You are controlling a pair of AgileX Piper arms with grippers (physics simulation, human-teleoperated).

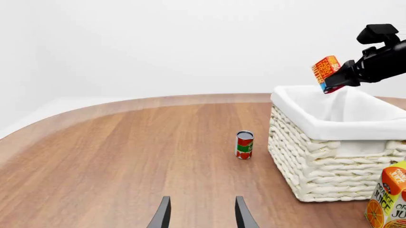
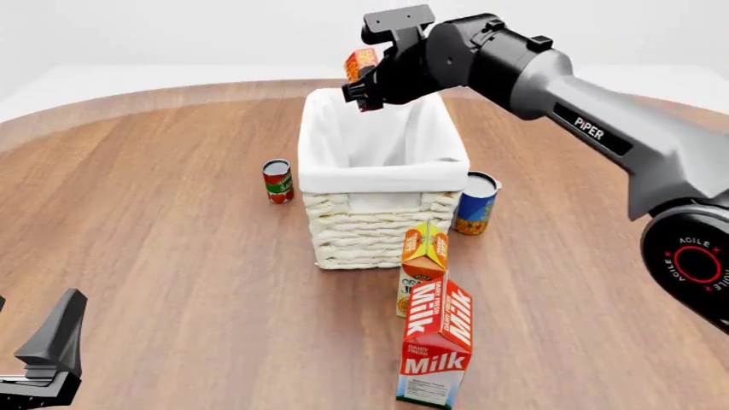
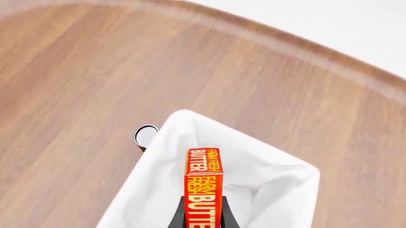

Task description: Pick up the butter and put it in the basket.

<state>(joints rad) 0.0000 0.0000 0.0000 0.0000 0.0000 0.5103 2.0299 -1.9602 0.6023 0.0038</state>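
Note:
The butter (image 2: 361,64) is a small red-orange box, held in my right gripper (image 2: 364,83) above the far end of the basket (image 2: 381,184). It also shows in the left wrist view (image 1: 325,70) and in the right wrist view (image 3: 203,183), where the fingers clamp its lower end over the white liner (image 3: 266,180). The basket is cream wicker with a white cloth liner, seen at the right of the left wrist view (image 1: 330,142). My left gripper (image 1: 199,213) is open and empty, low near the table's front left (image 2: 51,346).
A red-green can (image 2: 277,181) stands left of the basket. A blue-orange can (image 2: 475,203) stands at its right. An orange juice carton (image 2: 422,263) and a Milk carton (image 2: 438,342) stand in front of it.

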